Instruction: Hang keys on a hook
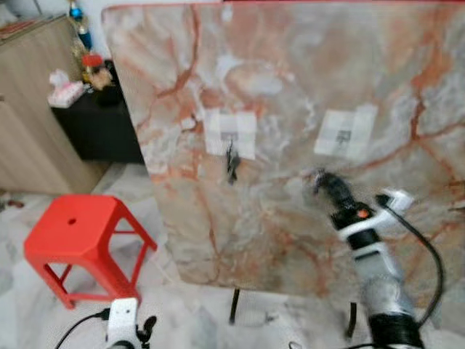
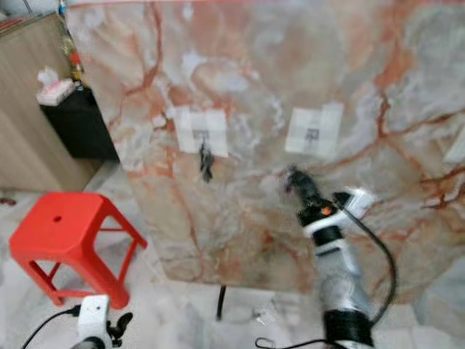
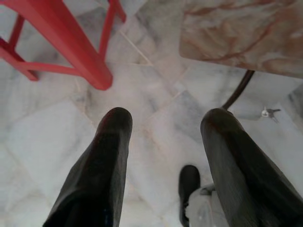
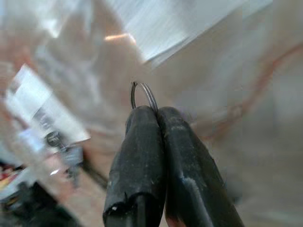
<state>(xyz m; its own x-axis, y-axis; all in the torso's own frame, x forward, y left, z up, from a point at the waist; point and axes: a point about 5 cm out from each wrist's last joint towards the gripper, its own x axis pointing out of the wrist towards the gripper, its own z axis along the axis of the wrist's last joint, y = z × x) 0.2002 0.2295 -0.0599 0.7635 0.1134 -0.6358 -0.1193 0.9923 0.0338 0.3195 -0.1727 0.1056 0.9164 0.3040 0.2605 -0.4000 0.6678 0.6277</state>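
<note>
Thin grey metal key ring (image 4: 143, 94), a slim wire loop, pinched between the closed black fingers of the right hand (image 4: 150, 109), raised against the marble slab (image 1: 290, 87) just below the right white tape patch (image 1: 346, 132). Small dark hook (image 1: 341, 136) on that patch (blurred). Dark keys (image 1: 232, 163) hanging from the left patch (image 1: 230, 133). Slab glossy, veined in rust and cream. Left hand (image 3: 165, 118) low over pale marble floor (image 3: 156, 94), fingers spread wide, empty. Red plastic stool (image 1: 76, 236) nearby.
</note>
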